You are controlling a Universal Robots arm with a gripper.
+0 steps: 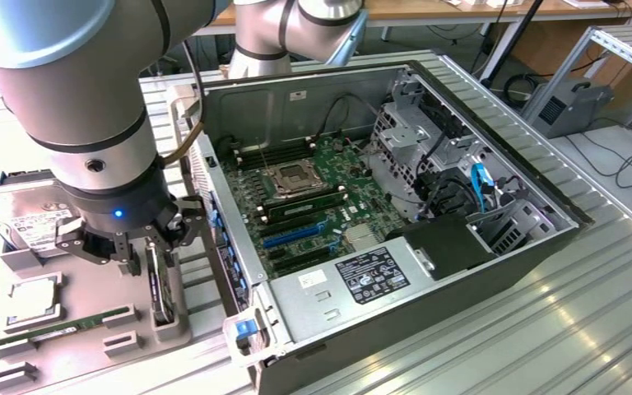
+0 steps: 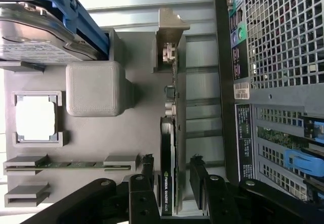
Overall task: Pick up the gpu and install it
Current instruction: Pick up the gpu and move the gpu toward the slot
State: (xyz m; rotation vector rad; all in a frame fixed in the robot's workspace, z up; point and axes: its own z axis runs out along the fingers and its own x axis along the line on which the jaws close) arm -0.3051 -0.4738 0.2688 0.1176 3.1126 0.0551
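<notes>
Wrist view, gripper (image 2: pixel 172 176) spread apart astride edge-on gpu (image 2: pixel 168 148), both ends in view

gpu (image 2: pixel 168 148) is edge-on between the spread pincer (image 2: pixel 171 166) fingers (image 2: pixel 147 171). Its fan side and board side are hidden, and its near end is in frame between the pincer's fingers. In the exterior view the arm (image 1: pixel 75 99) is cropped by the frame and the pincer covers the gpu's upper edge; can't tell there whether the pads touch it. Hard drive (image 1: pixel 20 218) behind the pincer is partly hidden by the arm, label too small to read; in the wrist view it is cut by the frame edge. PC case (image 2: pixel 273 57) beside the pincer is cropped as well. Power-supply sticker (image 1: pixel 374 276) print is unreadable.
</notes>
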